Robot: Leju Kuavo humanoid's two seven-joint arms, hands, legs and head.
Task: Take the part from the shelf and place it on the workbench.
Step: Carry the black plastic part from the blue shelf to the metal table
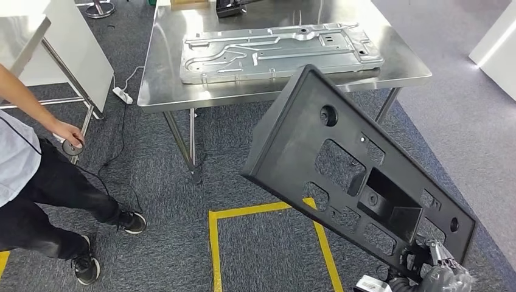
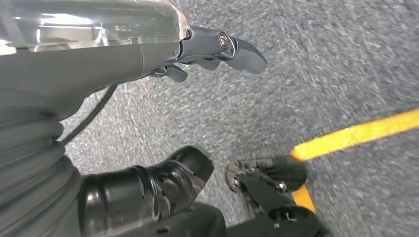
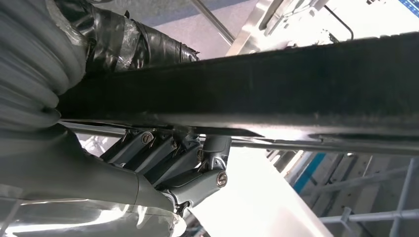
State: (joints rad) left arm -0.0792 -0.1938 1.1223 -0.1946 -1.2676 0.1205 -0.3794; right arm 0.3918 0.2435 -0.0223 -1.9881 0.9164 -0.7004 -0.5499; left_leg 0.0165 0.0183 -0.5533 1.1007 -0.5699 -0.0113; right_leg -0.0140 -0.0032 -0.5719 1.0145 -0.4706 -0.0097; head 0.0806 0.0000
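Head view: large black plastic part (image 1: 359,176) carried tilted in the air, well short of the steel desk (image 1: 164,73), its upper corner overlapping the desk's near edge only by line of sight. Held at its lowest corner alone by the right hand (image 1: 441,267). Long lever from grip to far corner, so judged risk of the panel swinging or slipping down through the fingers. Grey stamped metal plate (image 1: 277,52) already lying across much of the desk; judged risk of setting the part on top of it or knocking it. Bare steel mostly along the near strip and left side. Person (image 1: 24,176) standing at left beside another frame, cable (image 1: 122,121) and power strip (image 1: 122,94) on the carpet; possible snag for the feet if the approach drifts left. Yellow floor tape (image 1: 213,243) just ahead.

Left wrist view: left hand (image 2: 217,49) hanging over carpet, fingers loosely curled, nothing in them. No second support for the part, which raises the drop risk.

Right wrist view: fingers (image 3: 168,158) closed against one face of the part's edge (image 3: 276,84), taped thumb on the other. Clamp narrow and near the rim; judged liable to let the part pivot.
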